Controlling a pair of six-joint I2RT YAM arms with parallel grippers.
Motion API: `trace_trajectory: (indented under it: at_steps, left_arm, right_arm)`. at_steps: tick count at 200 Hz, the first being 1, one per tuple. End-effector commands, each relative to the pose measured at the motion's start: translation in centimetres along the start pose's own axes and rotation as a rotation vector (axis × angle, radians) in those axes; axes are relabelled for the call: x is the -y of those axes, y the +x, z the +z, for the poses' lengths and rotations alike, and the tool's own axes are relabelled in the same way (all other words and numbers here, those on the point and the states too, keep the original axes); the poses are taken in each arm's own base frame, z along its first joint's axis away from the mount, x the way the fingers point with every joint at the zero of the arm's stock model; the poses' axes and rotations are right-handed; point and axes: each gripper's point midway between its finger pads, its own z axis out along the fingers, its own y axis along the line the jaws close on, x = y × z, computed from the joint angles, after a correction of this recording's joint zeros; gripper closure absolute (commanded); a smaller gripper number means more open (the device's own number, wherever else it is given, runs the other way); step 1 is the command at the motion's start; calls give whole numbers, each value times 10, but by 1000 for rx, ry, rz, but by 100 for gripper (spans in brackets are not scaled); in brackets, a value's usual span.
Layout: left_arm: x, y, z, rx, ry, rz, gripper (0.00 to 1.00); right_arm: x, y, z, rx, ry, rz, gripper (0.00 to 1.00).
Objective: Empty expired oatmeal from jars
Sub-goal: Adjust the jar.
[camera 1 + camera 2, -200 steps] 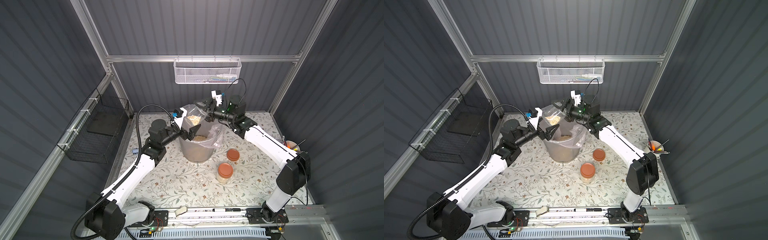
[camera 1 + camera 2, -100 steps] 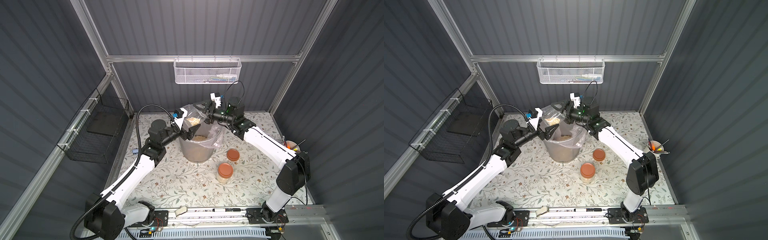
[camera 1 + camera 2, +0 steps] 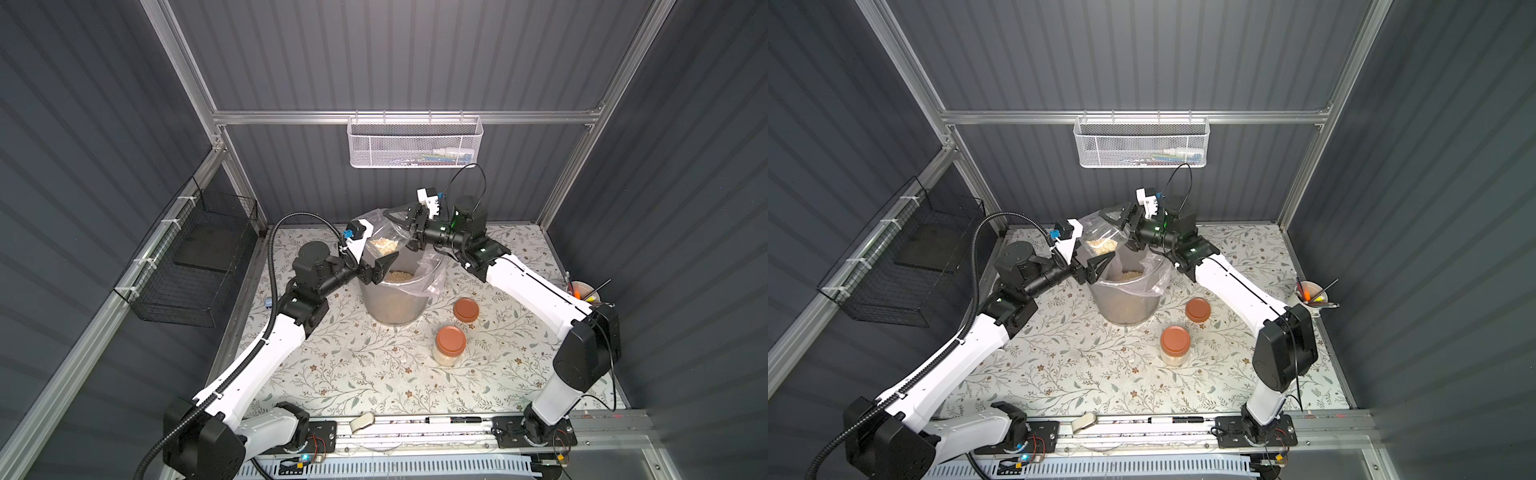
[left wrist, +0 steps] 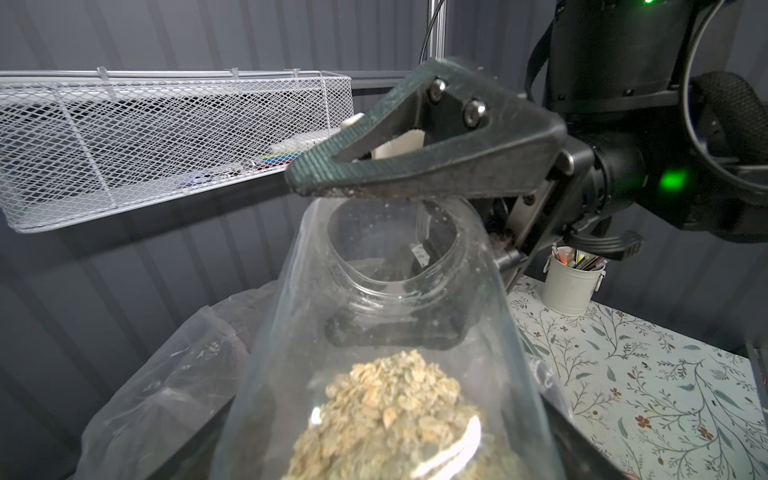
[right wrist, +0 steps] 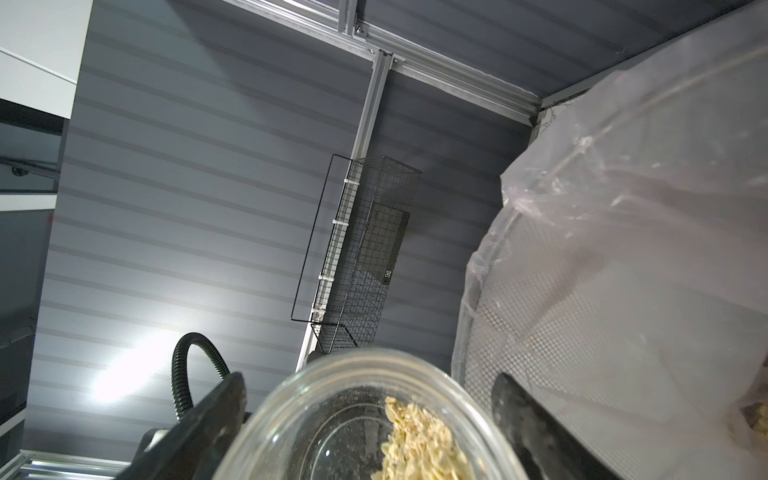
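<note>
Over the bin, the left pincer and right pincer both clamp the open jar; lidded jar nearby.

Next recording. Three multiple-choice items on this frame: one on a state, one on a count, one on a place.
1. The jar held near the bin is: A capped; B open, empty; C open, oatmeal inside.
2. Orange lids in view: A one; B two; C three.
3. The loose lid lies: A on the table by the capped jar; B in the bin; C on the held jar.
C: the left wrist view shows its bare mouth and flakes inside. B: one lies loose, one caps a jar. A: it lies flat on the table beside that jar.
</note>
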Motion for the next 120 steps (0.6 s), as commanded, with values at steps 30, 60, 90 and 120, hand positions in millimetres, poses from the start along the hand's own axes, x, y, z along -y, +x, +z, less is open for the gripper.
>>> trace_trajectory:
  at_steps: [30, 60, 90, 120]
  left_arm:
    - [4, -17, -17, 42, -15, 83, 100]
    - [3, -17, -18, 36, -22, 91, 100]
    - [3, -16, -18, -7, -16, 104, 100]
    - [-6, -22, -18, -90, -50, 151, 100]
  right_arm:
    - [-16, -15, -14, 71, 7, -51, 1]
    - [-15, -17, -15, 78, 24, -55, 1]
    - [-20, -19, -22, 92, 58, -105, 1]
    - [-23, -24, -32, 109, 141, -177, 1]
